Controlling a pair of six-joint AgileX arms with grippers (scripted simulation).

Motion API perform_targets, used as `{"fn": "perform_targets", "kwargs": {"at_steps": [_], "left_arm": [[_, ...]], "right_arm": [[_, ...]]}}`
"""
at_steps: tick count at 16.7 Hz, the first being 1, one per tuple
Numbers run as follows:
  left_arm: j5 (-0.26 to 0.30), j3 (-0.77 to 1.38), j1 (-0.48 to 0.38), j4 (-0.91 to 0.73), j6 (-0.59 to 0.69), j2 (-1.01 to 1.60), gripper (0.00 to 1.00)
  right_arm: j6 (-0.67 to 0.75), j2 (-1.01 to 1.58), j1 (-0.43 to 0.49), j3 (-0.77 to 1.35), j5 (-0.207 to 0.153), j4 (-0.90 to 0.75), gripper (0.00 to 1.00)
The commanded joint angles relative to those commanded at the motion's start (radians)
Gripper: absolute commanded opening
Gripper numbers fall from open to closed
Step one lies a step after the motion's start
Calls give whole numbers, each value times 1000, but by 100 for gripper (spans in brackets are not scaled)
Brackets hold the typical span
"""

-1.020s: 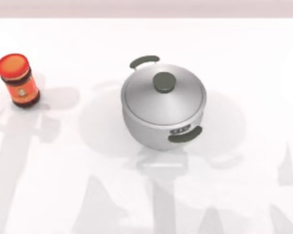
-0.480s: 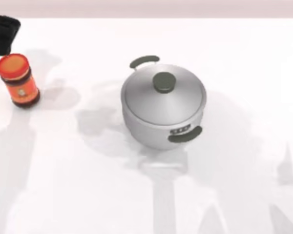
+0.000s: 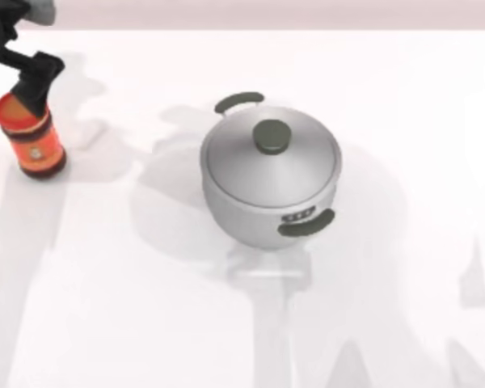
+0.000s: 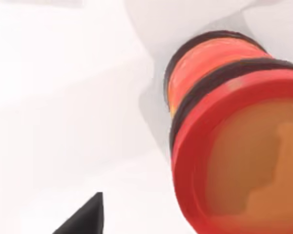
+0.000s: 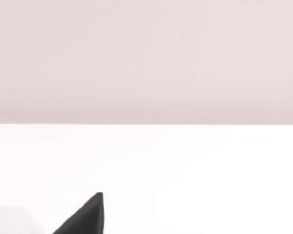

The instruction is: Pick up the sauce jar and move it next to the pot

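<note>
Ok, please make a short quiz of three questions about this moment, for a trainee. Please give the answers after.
1. True or false: the sauce jar stands upright at the table's left side, apart from the pot.
2. Which gripper is over the jar's lid?
A. the left gripper
B. the right gripper
C. both
3. Fill in the missing word: the pot's lid is ____ the pot.

Key:
1. True. A wide stretch of bare table lies between them.
2. A. The top view shows no right arm; the right wrist view shows only bare table and wall.
3. on
</note>
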State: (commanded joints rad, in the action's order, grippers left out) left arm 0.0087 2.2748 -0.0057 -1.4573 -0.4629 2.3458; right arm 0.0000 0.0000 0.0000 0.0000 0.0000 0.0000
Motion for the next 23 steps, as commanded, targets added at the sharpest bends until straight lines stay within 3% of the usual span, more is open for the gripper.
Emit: {"fn": "perform_targets", "kwargs": {"at_steps": [9, 16, 21, 23], "left_arm": [[0, 70, 0, -33, -12, 75, 100], [0, -142, 0, 161, -14, 58, 100], [0, -155, 0, 173, -14, 58, 100], [0, -155, 0, 173, -14, 58, 85]], "right_arm": [[0, 0, 0, 0, 0, 0, 100], [0, 0, 0, 0, 0, 0, 100], [0, 0, 0, 0, 0, 0, 100], [0, 0, 0, 0, 0, 0, 100]]}}
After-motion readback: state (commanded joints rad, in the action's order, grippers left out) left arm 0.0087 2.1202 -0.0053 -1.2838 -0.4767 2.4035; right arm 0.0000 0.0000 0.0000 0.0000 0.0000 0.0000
